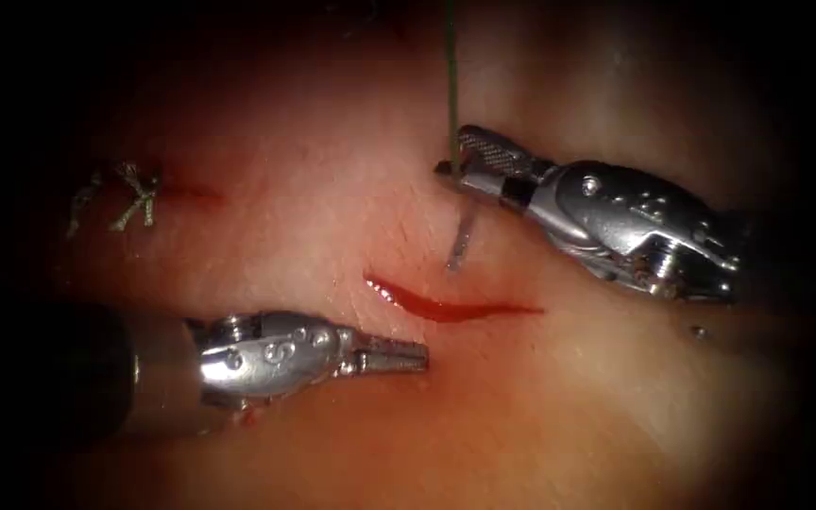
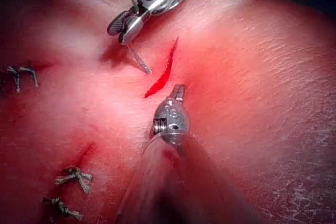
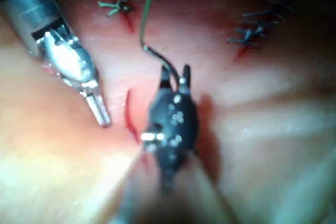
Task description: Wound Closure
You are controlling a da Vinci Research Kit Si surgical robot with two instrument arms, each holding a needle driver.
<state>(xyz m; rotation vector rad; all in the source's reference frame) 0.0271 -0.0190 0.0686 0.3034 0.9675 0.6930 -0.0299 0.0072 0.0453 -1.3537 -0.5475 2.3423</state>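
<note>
Needle placement, begun: right gripper (image 1: 469, 170) open around needle (image 1: 462, 238), tip in tissue (image 1: 314, 236) just beyond cut (image 1: 446, 307); left gripper (image 1: 399, 356) closed, empty, near side; next needs to regrip needle and drive it on through.

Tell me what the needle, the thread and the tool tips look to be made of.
Needle: thin bright metal, apparently steel, between the right end effector's open jaws, point above the cut, in tissue. Thread: matte green, probably braided fibre. Both tools: polished silvery metal with glints; the left end effector is shut, empty, with ridged jaws.
</note>
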